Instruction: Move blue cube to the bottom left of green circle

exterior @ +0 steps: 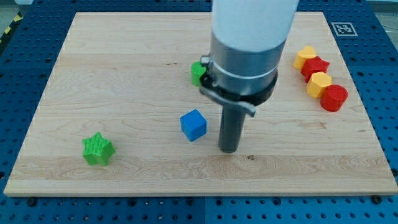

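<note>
The blue cube [193, 125] sits near the middle of the wooden board, slightly toward the view's bottom. The green circle [198, 72] lies above it toward the view's top and is partly hidden behind the arm's body. My tip [229, 149] rests on the board just right of the blue cube and slightly lower, with a small gap between them.
A green star [97, 149] lies at the view's bottom left. At the right, a diagonal row holds a yellow block [305, 56], a red block [315, 66], a yellow block [319, 84] and a red block [334, 98]. The board [124, 74] is surrounded by blue perforated table.
</note>
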Motion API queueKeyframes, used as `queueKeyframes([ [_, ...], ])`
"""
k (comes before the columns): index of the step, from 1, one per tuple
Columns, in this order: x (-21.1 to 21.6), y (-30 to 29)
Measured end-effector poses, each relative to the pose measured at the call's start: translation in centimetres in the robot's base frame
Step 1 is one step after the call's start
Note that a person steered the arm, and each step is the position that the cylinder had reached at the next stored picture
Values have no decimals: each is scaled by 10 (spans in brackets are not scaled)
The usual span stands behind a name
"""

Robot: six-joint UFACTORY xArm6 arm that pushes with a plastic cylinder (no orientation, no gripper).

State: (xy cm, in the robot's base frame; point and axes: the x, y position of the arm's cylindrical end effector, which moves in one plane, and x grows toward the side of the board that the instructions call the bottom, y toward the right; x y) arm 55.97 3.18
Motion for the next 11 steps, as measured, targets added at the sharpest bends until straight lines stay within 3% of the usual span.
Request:
queueKeyframes([
  [1,-12,-49],
  [2,-64,-80],
  [3,-86,-96],
  [5,-44,-59],
  [8,-102,-89],
  [10,-78,-66],
  [11,-94,-66],
])
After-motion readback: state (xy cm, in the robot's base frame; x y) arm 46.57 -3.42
